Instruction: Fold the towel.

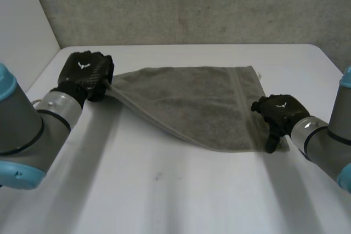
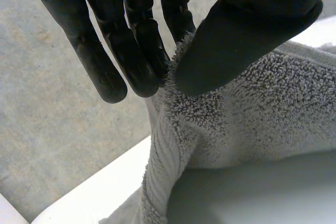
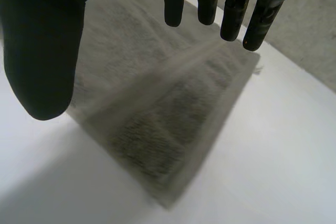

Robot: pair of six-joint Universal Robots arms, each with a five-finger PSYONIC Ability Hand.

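A grey towel (image 1: 192, 105) lies on the white table (image 1: 181, 190), folded over, with its left corner lifted off the surface. My left hand (image 1: 88, 75) is shut on that raised left corner; thumb (image 2: 247, 40) and fingers (image 2: 131, 51) pinch the terry cloth (image 2: 252, 119) between them. My right hand (image 1: 281, 112) hovers at the towel's right edge near its front right corner. Its thumb (image 3: 44, 51) and fingers (image 3: 231, 9) are spread apart above the towel (image 3: 163, 114), holding nothing.
A grey concrete wall (image 1: 186, 4) stands behind the table's far edge. A white panel (image 1: 22, 26) rises at the left. Bare table stretches in front of the towel and to its right.
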